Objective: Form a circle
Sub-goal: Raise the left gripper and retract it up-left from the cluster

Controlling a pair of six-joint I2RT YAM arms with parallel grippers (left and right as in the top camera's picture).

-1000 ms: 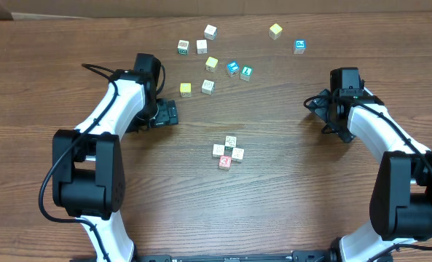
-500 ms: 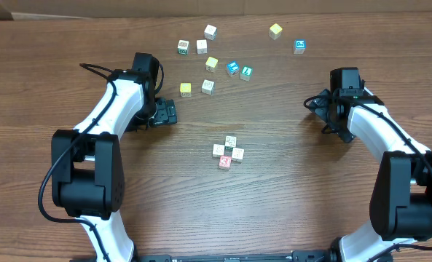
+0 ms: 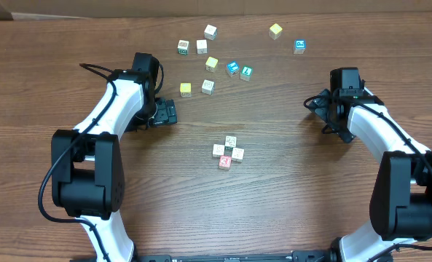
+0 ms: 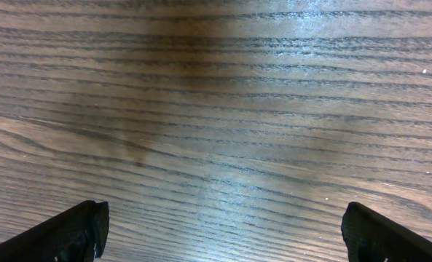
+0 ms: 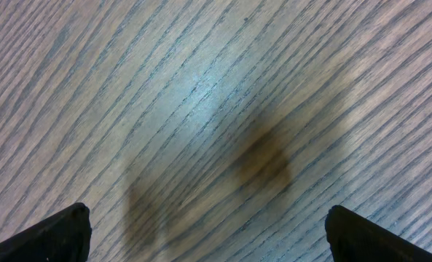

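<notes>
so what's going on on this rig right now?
Nothing is being handled at the moment. Four small cream cubes, one with a red-printed face, sit in a tight ring-like clump, the circle, at mid-table. The left gripper and right gripper are both open and empty over bare wood, off to either side of the clump. The other loose cubes, some blue-faced, some yellow, lie scattered at the far side of the table.

left wrist: you get only the left fingertips (image 4: 66,234), clipped at the bottom corners | right wrist: right fingertips (image 5: 52,234) clipped likewise | overhead: prints on the circle (image 3: 236,153) too small for you to read
</notes>
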